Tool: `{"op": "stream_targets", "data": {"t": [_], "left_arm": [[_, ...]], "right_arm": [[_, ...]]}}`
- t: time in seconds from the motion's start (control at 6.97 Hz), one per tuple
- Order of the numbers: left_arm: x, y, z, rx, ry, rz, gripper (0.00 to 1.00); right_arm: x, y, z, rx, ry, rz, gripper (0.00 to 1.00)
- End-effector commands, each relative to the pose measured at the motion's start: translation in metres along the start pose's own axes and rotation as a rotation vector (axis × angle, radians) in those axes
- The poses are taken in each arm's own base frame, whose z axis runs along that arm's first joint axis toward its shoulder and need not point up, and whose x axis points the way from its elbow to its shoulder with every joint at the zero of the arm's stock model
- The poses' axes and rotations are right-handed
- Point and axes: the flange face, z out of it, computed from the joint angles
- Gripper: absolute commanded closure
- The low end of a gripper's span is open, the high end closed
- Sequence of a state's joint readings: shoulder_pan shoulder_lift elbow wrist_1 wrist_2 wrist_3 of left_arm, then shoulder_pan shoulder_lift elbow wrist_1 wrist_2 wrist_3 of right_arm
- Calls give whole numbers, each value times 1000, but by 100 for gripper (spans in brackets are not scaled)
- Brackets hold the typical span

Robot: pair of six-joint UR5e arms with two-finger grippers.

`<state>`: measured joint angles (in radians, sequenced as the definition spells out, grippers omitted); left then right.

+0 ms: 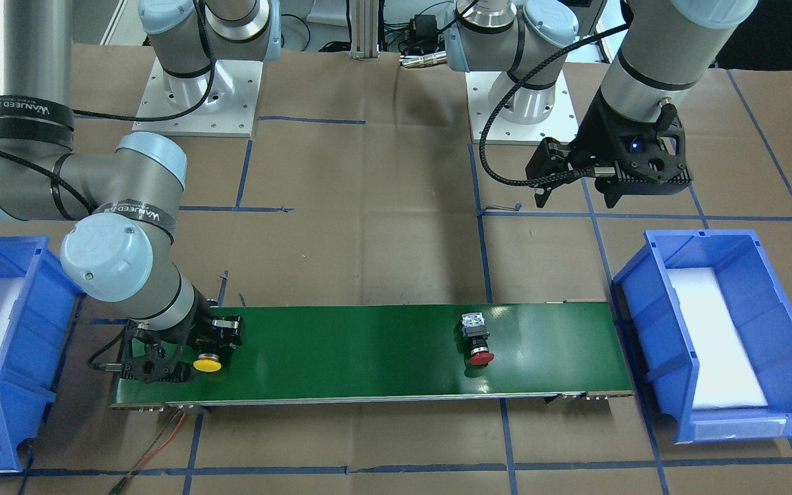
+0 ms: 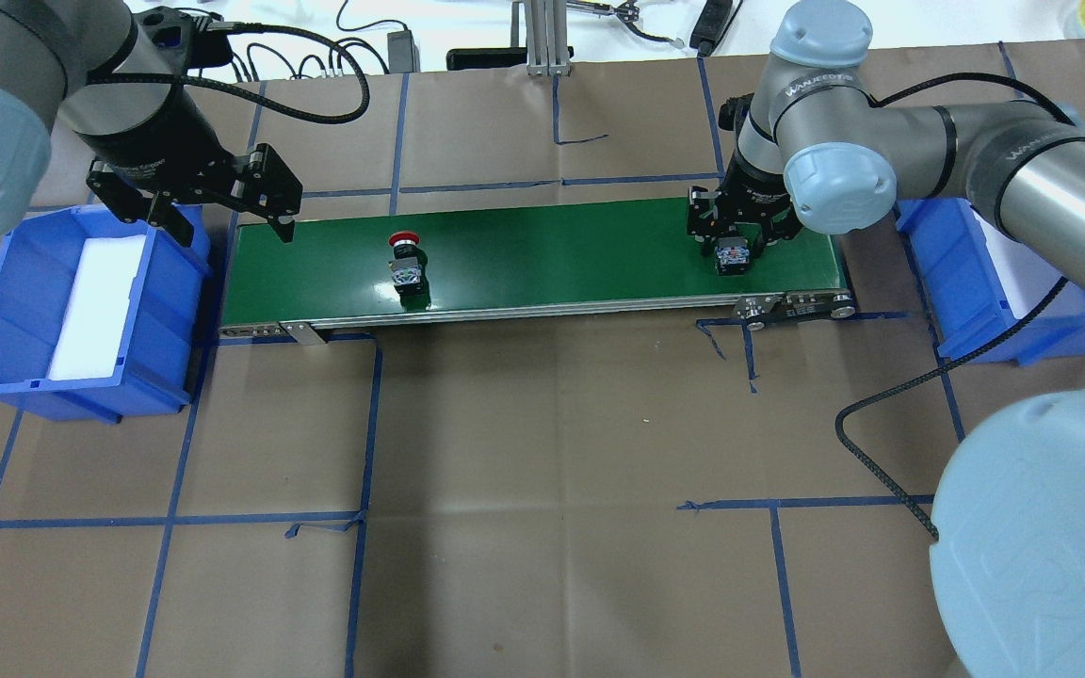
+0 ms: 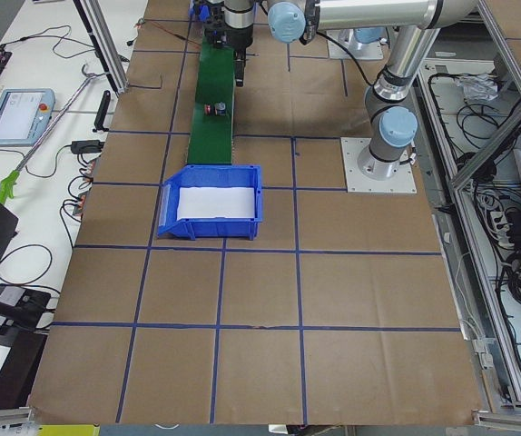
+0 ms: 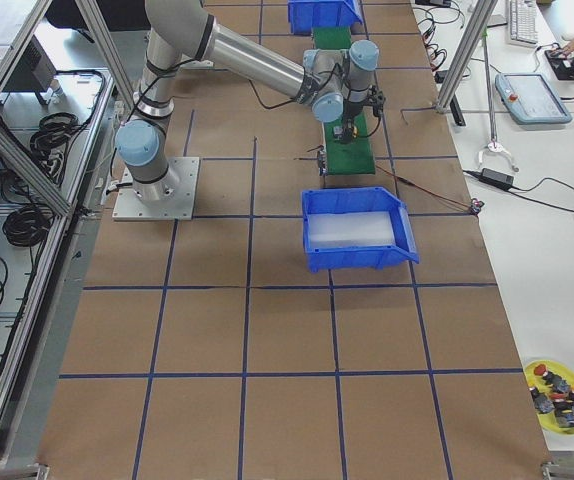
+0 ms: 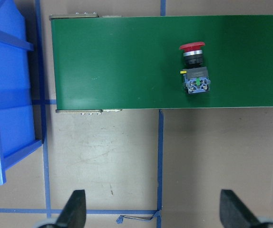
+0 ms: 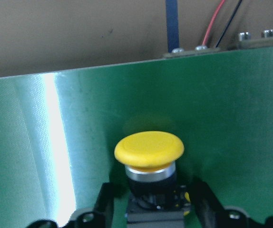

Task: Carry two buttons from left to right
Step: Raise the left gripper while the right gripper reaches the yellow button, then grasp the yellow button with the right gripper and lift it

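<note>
Front view: a glossy green belt [image 1: 368,344] lies on the brown-papered, blue-taped surface [image 1: 368,240] between two blue plastic bins [image 1: 650,323]. The red-capped button [image 1: 476,337] lies on its side mid-belt, and the yellow mushroom-capped button [image 1: 207,364] is at the robot's right end. Right wrist view: right jaws close around its boxy body. Left wrist view: left jaws wide, empty.

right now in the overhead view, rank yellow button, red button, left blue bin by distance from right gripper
1. yellow button: at right gripper, between its jaws
2. red button: left part of belt
3. left blue bin: past belt's left end
</note>
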<state>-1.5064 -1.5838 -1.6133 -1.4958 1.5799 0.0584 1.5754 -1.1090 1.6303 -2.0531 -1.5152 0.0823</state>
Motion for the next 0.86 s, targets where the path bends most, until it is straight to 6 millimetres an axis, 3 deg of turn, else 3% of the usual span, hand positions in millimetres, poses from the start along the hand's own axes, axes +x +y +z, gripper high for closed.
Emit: {"op": "stream_targets", "data": {"t": [0.0,0.14,0.29,0.43,0.57,0.72], "left_arm": [[0,-1,0,2,3,-2,0],[0,-1,0,2,3,-2,0],[0,-1,0,2,3,-2,0],[1,0,0,2,4,-11,0],[2,0,0,2,4,-18,0],[8,1,0,1,2,-8,0]], "right_arm": [[1,-1,-8,13,7,-17,95],[12,-5,-17,30,34,-11,97],[34,-11,-49,84,77,-7,97],[60,-13,-87,108,73,14,96],[97,-11,-146,167,68,67,95],[146,-11,-188,177,78,46,94]]}}
